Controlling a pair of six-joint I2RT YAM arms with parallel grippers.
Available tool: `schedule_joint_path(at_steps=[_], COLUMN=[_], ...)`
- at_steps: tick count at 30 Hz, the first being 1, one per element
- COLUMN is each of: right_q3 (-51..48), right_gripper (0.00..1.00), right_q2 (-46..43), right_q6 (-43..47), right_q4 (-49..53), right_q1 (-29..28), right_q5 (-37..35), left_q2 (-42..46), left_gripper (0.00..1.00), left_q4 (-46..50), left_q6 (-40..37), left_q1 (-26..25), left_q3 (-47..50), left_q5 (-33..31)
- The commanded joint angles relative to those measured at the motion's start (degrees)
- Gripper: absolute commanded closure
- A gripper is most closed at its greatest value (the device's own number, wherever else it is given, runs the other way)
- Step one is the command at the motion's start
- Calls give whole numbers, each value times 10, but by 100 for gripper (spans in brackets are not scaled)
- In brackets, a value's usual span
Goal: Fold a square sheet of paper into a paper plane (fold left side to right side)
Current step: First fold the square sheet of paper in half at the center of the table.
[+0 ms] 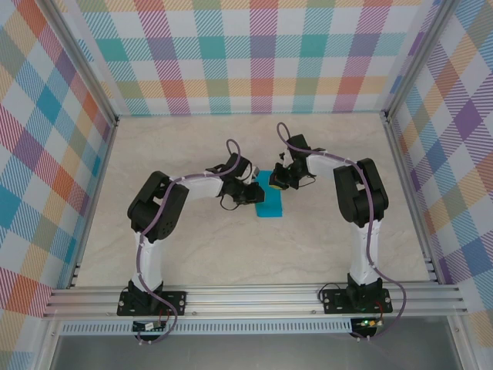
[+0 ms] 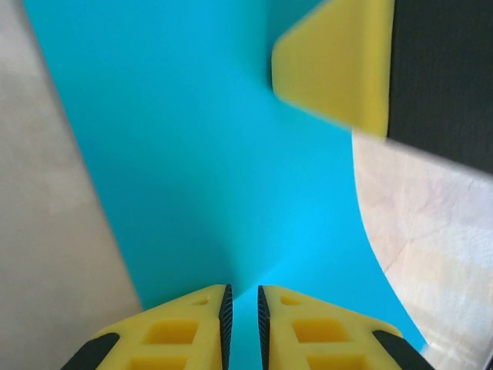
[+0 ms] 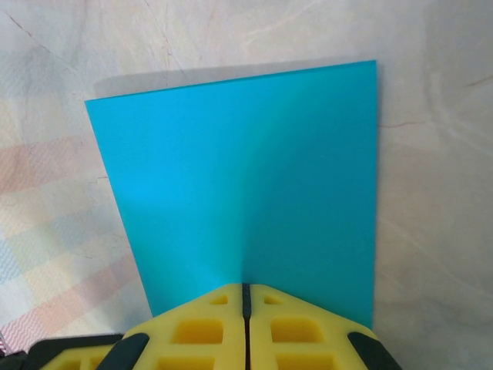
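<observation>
Nearest lens: yellow fingers of right gripper (image 3: 246,287) pressed fully together, pinching near edge of the square sheet of paper (image 3: 246,169). Similar on left wrist view: left gripper (image 2: 243,297) at narrow slit, teal edge running into slit, so judged a light pinch, not certain.

Seen from above: sheet mid-table, between both grippers, touching both. Lying mostly flat on right wrist view, with faint ridge running up from pinch point. Bowing upward along 1 side on left wrist view.

No sharp crease visible, no pointed dart shape yet. Already doubled over once. Judged progress: very early, 1st fold (left side over to right) already brought over, crease still to be pressed. Every later fold left to do.

Around: pale marbled table (image 1: 192,254), plaid walls (image 1: 262,54) on 3 sides, aluminium rail (image 1: 254,297) at near edge.

In the way: right gripper's finger (image 2: 339,62) over far part of sheet on left wrist view, contact not clear. Sits right on the left-to-right fold, so likely needs shifting or careful timing.
</observation>
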State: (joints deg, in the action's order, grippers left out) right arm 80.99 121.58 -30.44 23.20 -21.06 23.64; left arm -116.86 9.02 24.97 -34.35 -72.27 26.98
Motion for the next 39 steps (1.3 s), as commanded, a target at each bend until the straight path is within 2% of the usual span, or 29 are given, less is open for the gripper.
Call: schedule_joint_path(at_steps=[1,21,31,34,39], right_q3=[-22,-20,-21,-17,-13], right_gripper=[93,93,93,93,93], right_q2=[26,28,22,22,23], right_q6=[4,2,7,9,8], right_q4=[54,54,62,66,69], right_q1=[-6,-9,-10,-10,-11], right_q5=[-46,-47,-52,-53,-52], left_q2=[36,106,181,173,107], left_gripper=[81,81,80,80,81], left_q4=[33,32,35,38,26], left_q6=[-35,-46,-38,-39,-34], left_q1=[-15,-66,-53,-36,-14], left_q3=[33,122,111,93,48], left_q5=[26,12,12,18,27])
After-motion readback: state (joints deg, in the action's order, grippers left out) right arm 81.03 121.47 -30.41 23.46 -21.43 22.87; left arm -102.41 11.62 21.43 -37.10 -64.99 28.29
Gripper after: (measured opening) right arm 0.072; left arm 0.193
